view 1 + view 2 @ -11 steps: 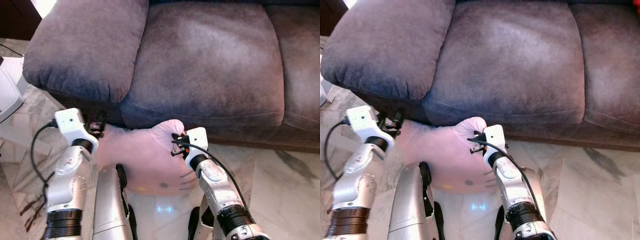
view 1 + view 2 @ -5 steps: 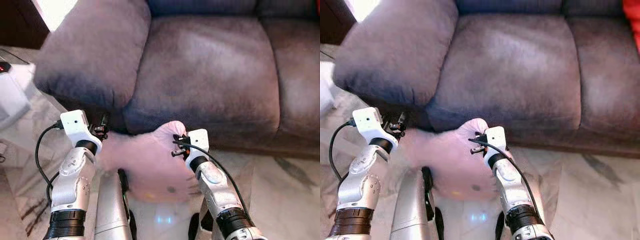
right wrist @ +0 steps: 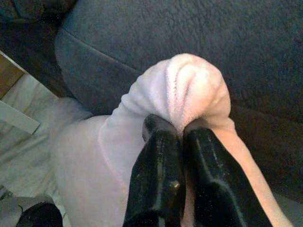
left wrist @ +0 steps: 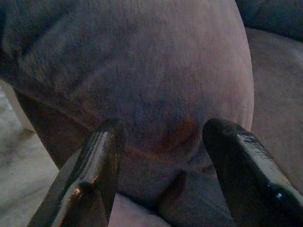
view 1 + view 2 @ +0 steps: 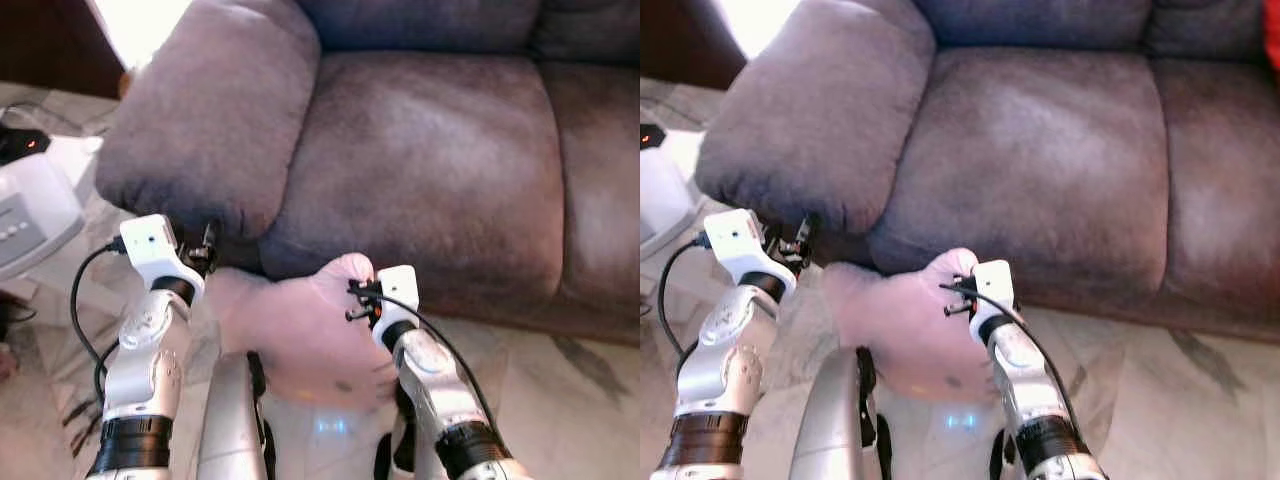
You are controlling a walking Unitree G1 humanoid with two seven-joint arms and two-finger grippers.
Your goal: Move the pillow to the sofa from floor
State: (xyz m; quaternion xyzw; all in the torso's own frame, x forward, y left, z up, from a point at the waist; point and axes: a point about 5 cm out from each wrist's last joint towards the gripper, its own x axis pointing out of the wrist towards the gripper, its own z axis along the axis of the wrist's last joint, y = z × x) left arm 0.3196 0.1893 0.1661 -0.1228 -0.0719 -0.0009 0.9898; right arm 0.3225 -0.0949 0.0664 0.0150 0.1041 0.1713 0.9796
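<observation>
1. Where the head views look down, the pink pillow (image 5: pixel 300 330) hangs between the two arms, just in front of the grey sofa (image 5: pixel 430 170) seat edge and below it, above the marble floor (image 5: pixel 560 400). The right gripper (image 5: pixel 362 297) sits at the pillow's upper corner; the left gripper (image 5: pixel 205 250) is beside the sofa's armrest (image 5: pixel 210 110).
2. Left wrist view: the fingers (image 4: pixel 90 184) stand spread, holding nothing, close to the armrest.
3. Right wrist view: the fingers (image 3: pixel 161 189) pinch a fold of the pillow before the sofa.
</observation>
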